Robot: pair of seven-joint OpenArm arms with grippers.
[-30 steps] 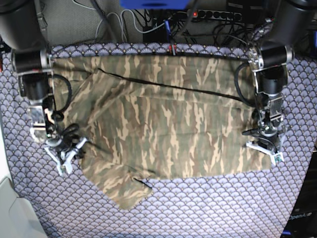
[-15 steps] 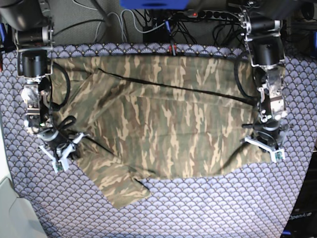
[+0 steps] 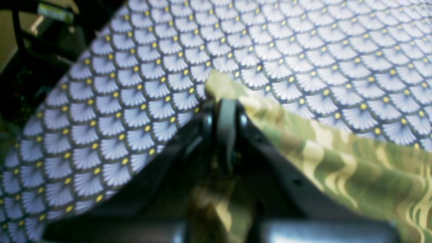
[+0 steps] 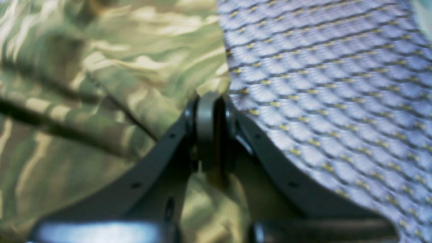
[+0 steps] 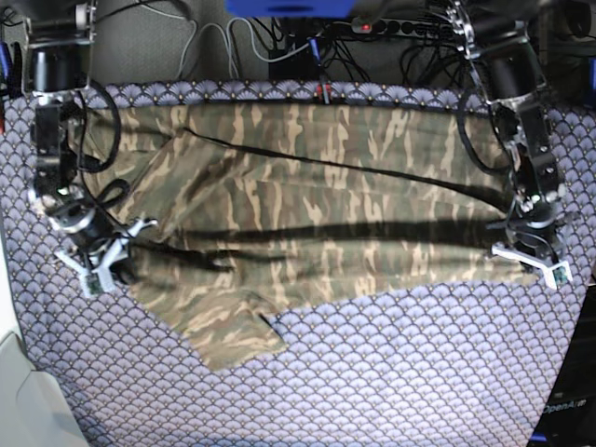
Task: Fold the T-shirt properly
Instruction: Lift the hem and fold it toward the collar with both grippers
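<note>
The camouflage T-shirt lies spread across the blue-grey scallop tablecloth, stretched sideways, with one sleeve pointing to the front. My left gripper is at the shirt's right front corner, shut on the cloth. In the left wrist view, the gripper pinches the shirt's corner. My right gripper is at the shirt's left edge. In the right wrist view, the gripper is shut on the shirt's edge.
A power strip and cables run behind the table's far edge. A white object sits at the front left corner. The tablecloth shows in the left wrist view and the right wrist view.
Both grippers have moved outward, apart from each other, holding the shirt. The cloth is pulled wider and has a long fold across its middle, and the front sleeve has stayed about where it was.
</note>
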